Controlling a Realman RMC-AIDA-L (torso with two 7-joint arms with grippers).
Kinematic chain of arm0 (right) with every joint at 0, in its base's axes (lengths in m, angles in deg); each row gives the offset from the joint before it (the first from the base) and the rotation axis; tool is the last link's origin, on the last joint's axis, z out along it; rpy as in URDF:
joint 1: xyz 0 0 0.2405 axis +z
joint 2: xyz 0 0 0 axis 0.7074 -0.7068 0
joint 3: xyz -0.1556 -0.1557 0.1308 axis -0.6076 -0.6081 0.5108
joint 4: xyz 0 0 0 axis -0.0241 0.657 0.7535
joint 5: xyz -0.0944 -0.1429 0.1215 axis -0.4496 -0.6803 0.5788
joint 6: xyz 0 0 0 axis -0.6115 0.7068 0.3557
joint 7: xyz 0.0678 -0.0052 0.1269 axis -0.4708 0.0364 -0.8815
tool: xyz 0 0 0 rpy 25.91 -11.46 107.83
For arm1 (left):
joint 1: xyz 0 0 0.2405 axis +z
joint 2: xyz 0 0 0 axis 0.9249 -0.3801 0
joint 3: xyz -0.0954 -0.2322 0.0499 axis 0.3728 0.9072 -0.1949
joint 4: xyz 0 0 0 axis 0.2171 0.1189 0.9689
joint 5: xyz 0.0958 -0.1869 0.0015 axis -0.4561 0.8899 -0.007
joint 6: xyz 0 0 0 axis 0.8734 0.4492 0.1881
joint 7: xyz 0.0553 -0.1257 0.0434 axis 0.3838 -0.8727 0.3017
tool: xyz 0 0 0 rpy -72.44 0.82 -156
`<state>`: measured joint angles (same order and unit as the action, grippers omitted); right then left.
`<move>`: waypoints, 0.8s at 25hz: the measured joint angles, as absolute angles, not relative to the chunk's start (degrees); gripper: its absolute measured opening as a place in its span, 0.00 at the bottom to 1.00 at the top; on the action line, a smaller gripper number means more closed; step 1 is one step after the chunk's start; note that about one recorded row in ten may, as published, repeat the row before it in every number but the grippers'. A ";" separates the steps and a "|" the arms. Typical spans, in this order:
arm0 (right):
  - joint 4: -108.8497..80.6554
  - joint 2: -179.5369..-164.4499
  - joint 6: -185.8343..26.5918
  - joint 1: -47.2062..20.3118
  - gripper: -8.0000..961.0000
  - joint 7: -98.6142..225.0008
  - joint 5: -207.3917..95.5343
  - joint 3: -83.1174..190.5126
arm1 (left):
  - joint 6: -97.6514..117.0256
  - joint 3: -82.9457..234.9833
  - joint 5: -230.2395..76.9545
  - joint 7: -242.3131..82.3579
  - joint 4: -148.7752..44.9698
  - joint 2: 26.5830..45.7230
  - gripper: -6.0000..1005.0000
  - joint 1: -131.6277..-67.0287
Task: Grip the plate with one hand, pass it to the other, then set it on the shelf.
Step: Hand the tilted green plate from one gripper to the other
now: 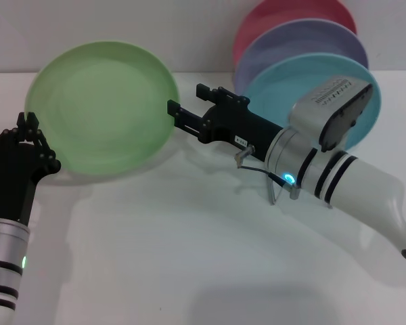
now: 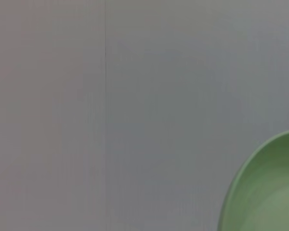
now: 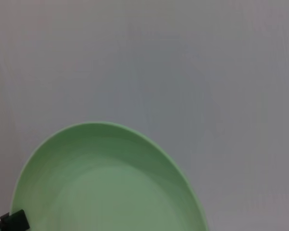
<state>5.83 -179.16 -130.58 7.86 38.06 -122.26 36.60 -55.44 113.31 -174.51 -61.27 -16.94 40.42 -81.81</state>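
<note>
The light green plate [image 1: 105, 108] hangs tilted above the white table, with a shadow under it. My left gripper [image 1: 29, 123] is shut on the plate's left rim. My right gripper [image 1: 176, 116] reaches in from the right, its fingers apart on either side of the plate's right rim. The plate's edge [image 2: 265, 187] shows in the left wrist view. The right wrist view shows the plate [image 3: 106, 183] from above, with a black tip of the left gripper [image 3: 14, 222] at its far side. The wire shelf [image 1: 279, 191] stands behind and under my right arm, mostly hidden.
A turquoise plate [image 1: 277, 84], a lavender plate [image 1: 304, 37] and a pink plate [image 1: 284, 13] stand upright in the shelf at the back right. The white table [image 1: 189, 257] stretches out in front. A pale wall lies behind.
</note>
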 joint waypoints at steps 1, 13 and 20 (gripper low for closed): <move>5.83 -179.16 -130.44 7.95 0.74 38.06 -122.26 36.62 | -55.40 113.31 -174.51 -61.27 -17.01 40.42 0.04 -81.84; 5.82 -179.16 -129.05 8.87 0.56 38.06 -122.26 36.61 | -55.39 113.15 -174.52 -61.27 -17.18 40.42 0.04 -81.81; 6.14 -179.16 -127.98 9.21 0.55 38.51 -125.50 39.29 | -55.08 112.94 -174.52 -61.29 -17.18 40.42 0.04 -82.04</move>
